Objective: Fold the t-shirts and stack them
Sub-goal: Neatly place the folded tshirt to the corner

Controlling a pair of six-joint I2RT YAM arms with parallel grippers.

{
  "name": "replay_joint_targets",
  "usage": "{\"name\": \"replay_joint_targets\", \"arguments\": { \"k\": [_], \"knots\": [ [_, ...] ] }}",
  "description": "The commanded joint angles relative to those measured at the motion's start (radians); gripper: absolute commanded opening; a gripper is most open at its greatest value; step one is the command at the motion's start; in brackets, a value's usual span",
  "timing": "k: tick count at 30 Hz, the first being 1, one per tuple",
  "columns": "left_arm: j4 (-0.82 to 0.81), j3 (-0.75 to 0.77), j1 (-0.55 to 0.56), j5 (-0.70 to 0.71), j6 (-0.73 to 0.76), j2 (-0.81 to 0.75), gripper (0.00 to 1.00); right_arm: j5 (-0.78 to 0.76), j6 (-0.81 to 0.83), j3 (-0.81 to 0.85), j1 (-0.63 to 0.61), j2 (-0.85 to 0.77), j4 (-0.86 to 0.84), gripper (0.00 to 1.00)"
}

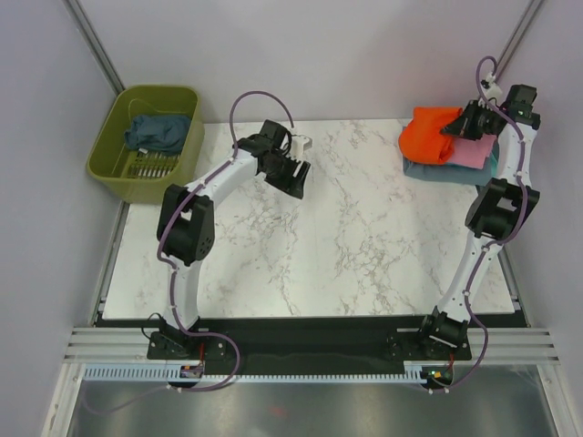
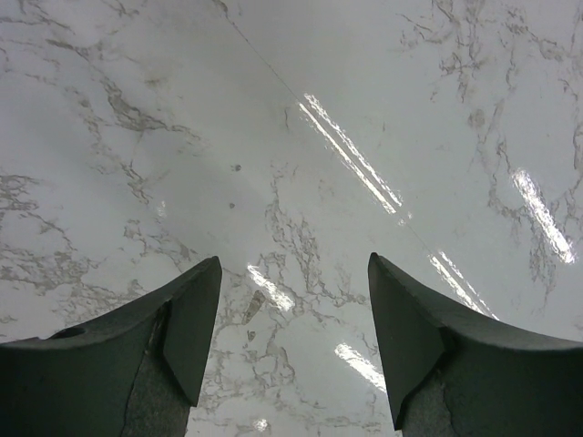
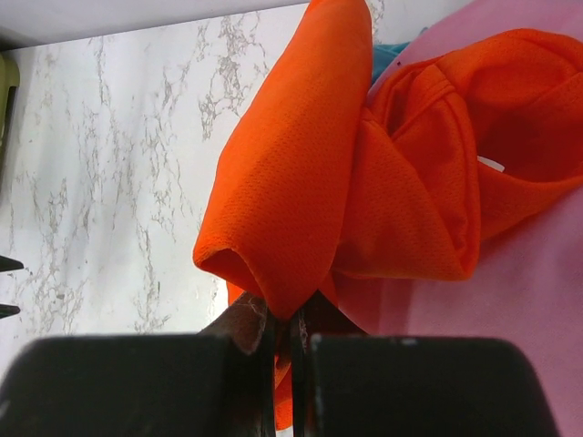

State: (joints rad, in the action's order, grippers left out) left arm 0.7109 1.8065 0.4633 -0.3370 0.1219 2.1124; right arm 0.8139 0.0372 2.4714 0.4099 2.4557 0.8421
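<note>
The dark slate-blue t-shirt point(image 1: 157, 130) lies in the olive-green basket point(image 1: 137, 188) at far left. The left gripper point(image 1: 298, 177) hangs released, jaws apart, over the marble table point(image 1: 364, 237). At the far right corner, the right gripper point(image 1: 460, 126) is clenched on the orange-red t-shirt point(image 1: 430, 134), which lies bunched atop the pink t-shirt point(image 1: 472, 155) and the light teal t-shirt point(image 1: 437, 170).

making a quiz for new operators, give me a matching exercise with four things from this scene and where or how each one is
Things:
1 orange-red t-shirt
2 slate-blue t-shirt
3 pink t-shirt
4 left pincer

States:
a open above the bare marble table
b in the green basket
c pinched by the right pincer
d lying beneath the orange-red one

Pairs: 1-c, 2-b, 3-d, 4-a
</note>
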Motion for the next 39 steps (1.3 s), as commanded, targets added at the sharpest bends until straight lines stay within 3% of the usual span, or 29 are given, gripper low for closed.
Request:
{"name": "replay_joint_targets", "arguments": {
  "k": [1, 22, 39],
  "knots": [
    [0.004, -0.018, 0.017, 0.016, 0.050, -0.057, 0.73, 0.031, 0.027, 0.044, 0.003, 0.019, 0.005, 0.00],
    [0.005, -0.056, 0.061, 0.033, 0.073, -0.085, 0.74, -0.120, 0.021, 0.106, 0.061, -0.010, -0.061, 0.00],
    [-0.001, -0.050, 0.081, 0.021, 0.065, -0.081, 0.74, -0.416, 0.271, 0.063, 0.012, -0.129, -0.133, 0.00]
  ]
}}
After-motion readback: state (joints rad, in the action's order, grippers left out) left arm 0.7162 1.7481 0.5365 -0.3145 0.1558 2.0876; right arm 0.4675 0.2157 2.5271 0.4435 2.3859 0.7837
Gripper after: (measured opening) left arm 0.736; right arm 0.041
